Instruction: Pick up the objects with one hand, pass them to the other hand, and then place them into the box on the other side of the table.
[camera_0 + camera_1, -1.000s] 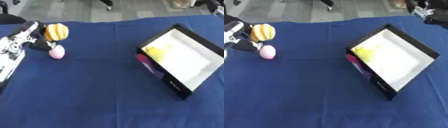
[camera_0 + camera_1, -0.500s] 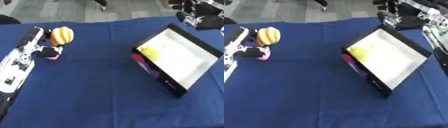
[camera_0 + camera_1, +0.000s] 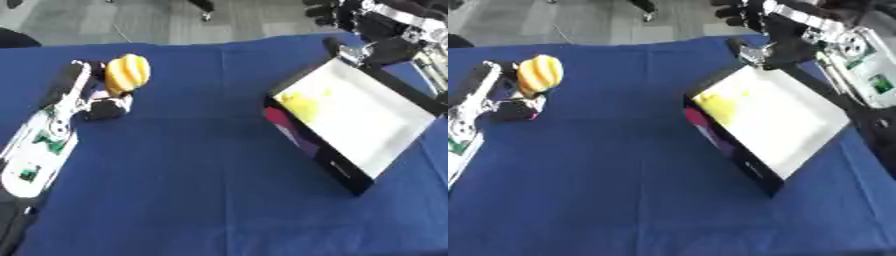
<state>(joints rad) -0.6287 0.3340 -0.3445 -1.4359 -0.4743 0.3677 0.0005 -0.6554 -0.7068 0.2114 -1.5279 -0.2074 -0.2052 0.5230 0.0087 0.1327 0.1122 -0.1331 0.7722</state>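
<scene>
the left hand [image 3: 98,100] is raised over the blue table [image 3: 201,190] at the far left, its arm running up from the lower left corner. its dark fingers are curled down over a spot where something small sits under them; that small thing is hidden, so what it is cannot be told. in the hand, toward the table's far edge, is a yellow-and-orange striped ball-like object [image 3: 128,74], touching the fingers. it is lifted off the cloth, and the hand is holding it.

the right hand [image 3: 756,22] comes in from the upper right, hanging over the far corner of the box [image 3: 750,165]. its fingers look bent, dark and bunched, but whether they are closed on anything cannot be told.

the box sits on the right half of the table, well apart from the striped object. it is a shallow black tray with a white inside, lying askew with one long black wall facing the middle of the table. a yellow thing [image 3: 300,104] lies inside near its far-left end, and a pink patch [image 3: 282,122] shows at that wall.
</scene>
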